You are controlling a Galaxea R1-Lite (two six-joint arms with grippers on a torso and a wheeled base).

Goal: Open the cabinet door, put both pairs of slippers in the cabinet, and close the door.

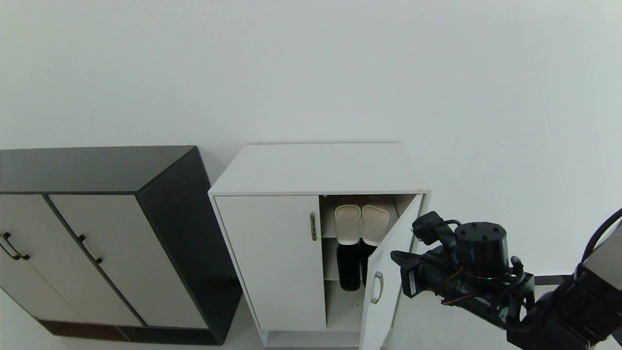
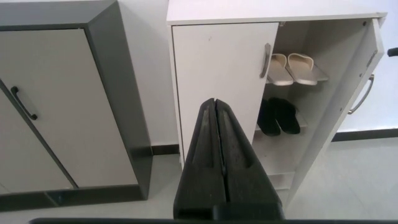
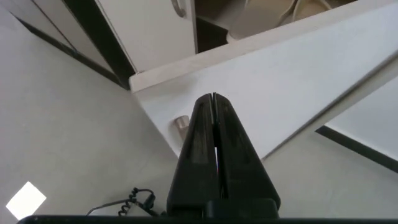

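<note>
**White cabinet** point(image 1: 316, 167): standing against the wall. Its left door point(image 1: 272, 257) is sitting shut. Its right door point(image 1: 388, 272) is hanging about half open, with the handle point(image 1: 377, 288) facing outward.

**White slippers** point(image 1: 361, 223): lying side by side on the upper shelf of the right compartment, with one end of each jutting past the shelf's front edge.

**Black slippers** point(image 1: 348, 267): lying side by side on the shelf directly below, also reaching the front edge.

**Right end effector** point(image 3: 215, 99): its fingers are pressing together and gripping nothing. It is pointing at the outer face of the open door, near the handle's stud point(image 3: 181, 123). Whether it is touching the panel cannot be told.

**Left end effector** point(image 2: 215, 104): its fingers are closed flat against each other and carrying nothing. It is hanging well back from the cabinet front.

**Black cabinet** point(image 1: 97, 170): standing just beside the white one, with its pale doors shut.

**Step in hand**: both pairs are already sitting inside, so the task appears to be entering its last step, closing the door.

**Next move**: this probably calls for the right arm pushing the door's outer face toward the frame, pressing near the free edge. The protruding slipper ends could be blocking the door from seating flush.
</note>
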